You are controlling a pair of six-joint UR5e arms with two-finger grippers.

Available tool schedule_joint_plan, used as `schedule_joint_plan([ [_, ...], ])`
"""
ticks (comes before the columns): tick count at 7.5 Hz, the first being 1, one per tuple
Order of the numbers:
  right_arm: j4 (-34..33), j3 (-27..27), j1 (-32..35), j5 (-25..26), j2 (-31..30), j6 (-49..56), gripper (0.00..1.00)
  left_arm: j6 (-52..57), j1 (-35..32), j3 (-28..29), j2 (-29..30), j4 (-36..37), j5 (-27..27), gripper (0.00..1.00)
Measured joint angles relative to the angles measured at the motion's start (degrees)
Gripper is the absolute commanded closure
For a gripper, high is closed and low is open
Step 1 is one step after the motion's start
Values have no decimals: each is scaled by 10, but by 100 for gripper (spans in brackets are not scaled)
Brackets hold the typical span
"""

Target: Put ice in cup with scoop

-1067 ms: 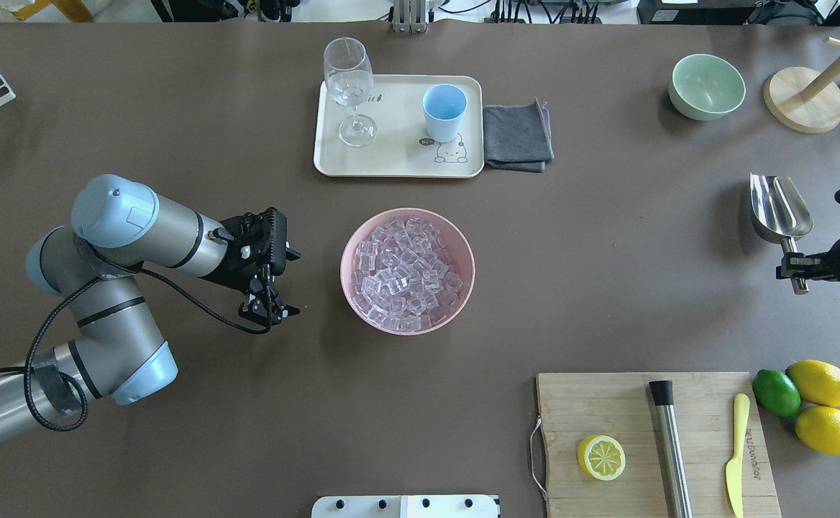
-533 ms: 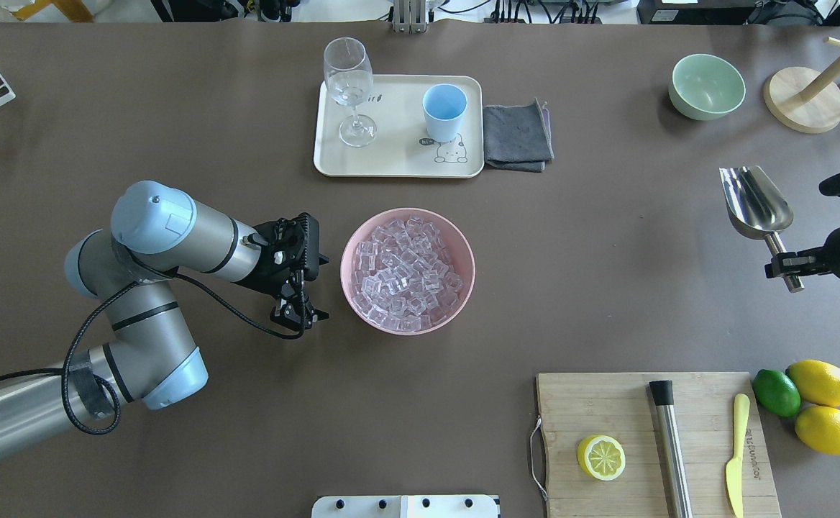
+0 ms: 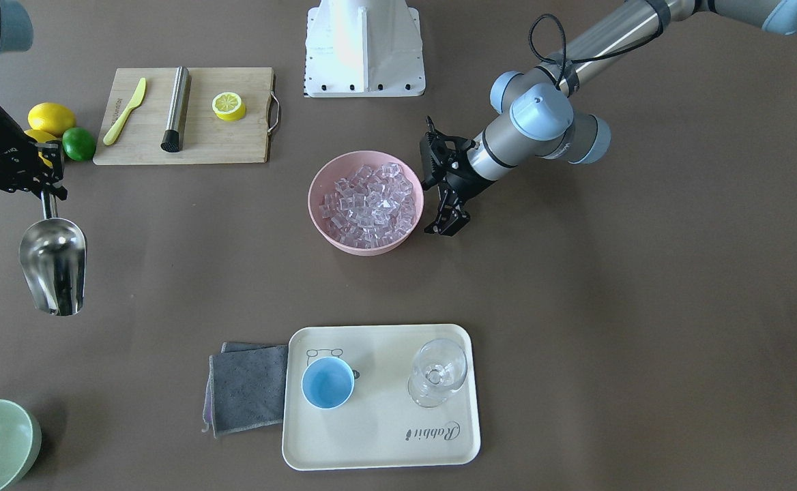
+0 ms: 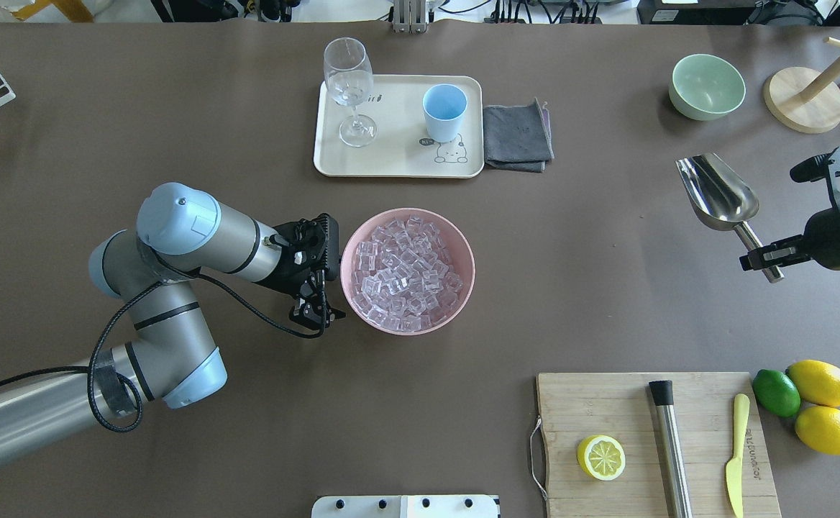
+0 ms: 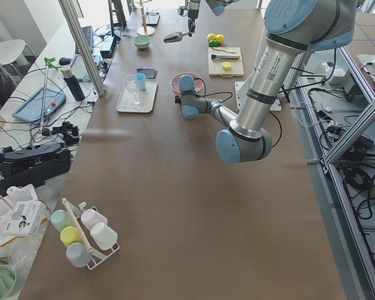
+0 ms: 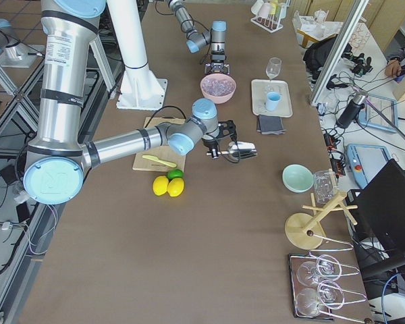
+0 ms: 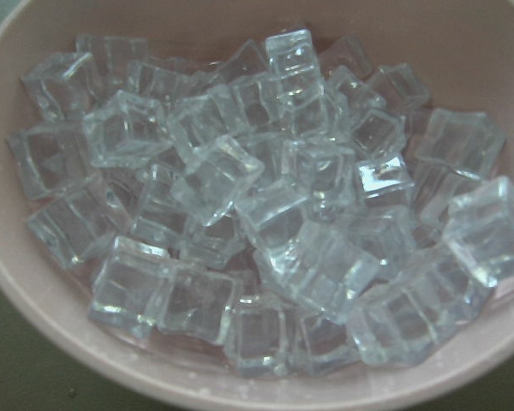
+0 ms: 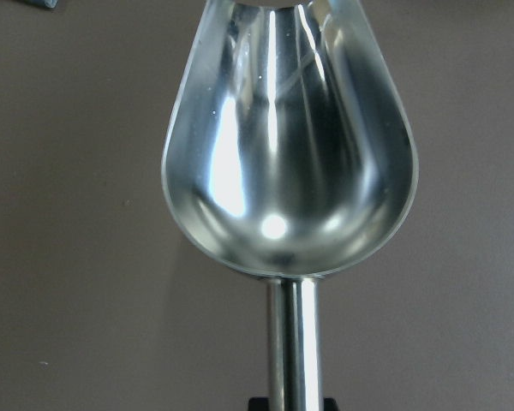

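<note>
The ice [image 4: 405, 272] fills a pink bowl [image 4: 469, 284] mid-table; it also shows in the front view [image 3: 369, 202] and fills the left wrist view [image 7: 257, 205]. The light-blue cup [image 4: 444, 111] stands empty on a cream tray [image 4: 391, 155], beyond the bowl. My left gripper [image 4: 317, 311] is open and empty, right beside the bowl's left rim. My right gripper [image 4: 761, 257] is shut on the handle of the silver scoop [image 4: 718, 193], held in the air far to the right. The scoop's trough [image 8: 287, 145] is empty.
A stemmed glass [image 4: 348, 86] stands on the tray, a grey cloth [image 4: 517, 135] beside it. A pale-green bowl [image 4: 706, 86] and a wooden stand [image 4: 805, 101] are at the far right. A cutting board [image 4: 607, 403] with lemon half, steel cylinder and knife lies near right, citrus [image 4: 823, 403] beside it.
My left arm has moved right, up to the pink bowl's rim. My right gripper has carried the scoop left and farther from the robot, turning it slightly.
</note>
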State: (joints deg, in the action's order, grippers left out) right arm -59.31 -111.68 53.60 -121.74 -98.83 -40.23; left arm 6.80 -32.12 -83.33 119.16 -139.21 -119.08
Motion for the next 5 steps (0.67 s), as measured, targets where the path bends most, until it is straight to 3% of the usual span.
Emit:
schedule_joint_plan([
  [2,-3,-13,0,-16,-3,52,100,0,0,3,4,1,1,1],
  [5,-4,-23,1,-33,-4,229,100,0,0,4,6,0,1,1],
])
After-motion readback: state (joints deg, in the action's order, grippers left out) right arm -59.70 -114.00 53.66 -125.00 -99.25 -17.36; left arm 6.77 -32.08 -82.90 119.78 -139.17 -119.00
